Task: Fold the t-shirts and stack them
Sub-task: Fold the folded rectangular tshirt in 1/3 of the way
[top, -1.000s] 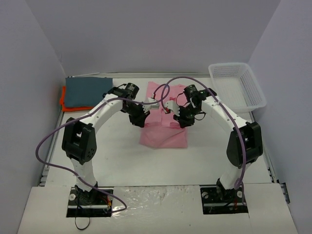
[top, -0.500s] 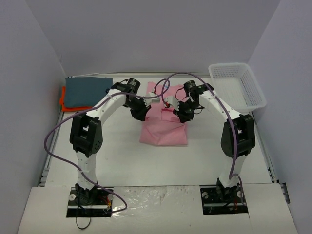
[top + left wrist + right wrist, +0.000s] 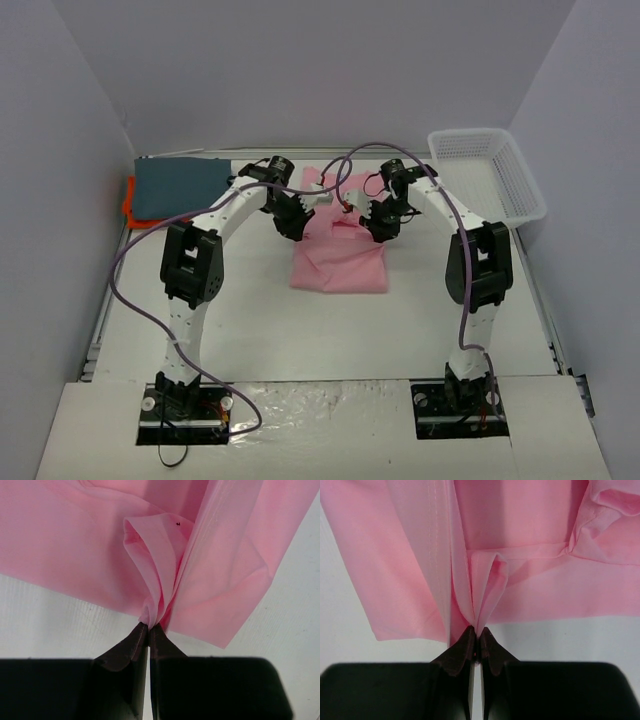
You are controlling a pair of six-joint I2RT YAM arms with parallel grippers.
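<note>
1. The left gripper [image 3: 148, 626] is pinching a gathered fold of the pink t-shirt [image 3: 75, 545], and cloth fans out ahead of its tips.
2. The right gripper [image 3: 476, 630] is clamped on another fold of the same shirt, with a stitched seam running ahead on its left.
3. Nearer than both grippers, the shirt's lower part lies on the white surface [image 3: 300, 330].
4. Well left of the left gripper, the blue-grey t-shirt [image 3: 180, 185] lies on the orange t-shirt [image 3: 130, 208].
5. Right of the right gripper stands a white mesh basket [image 3: 490, 175].
</note>
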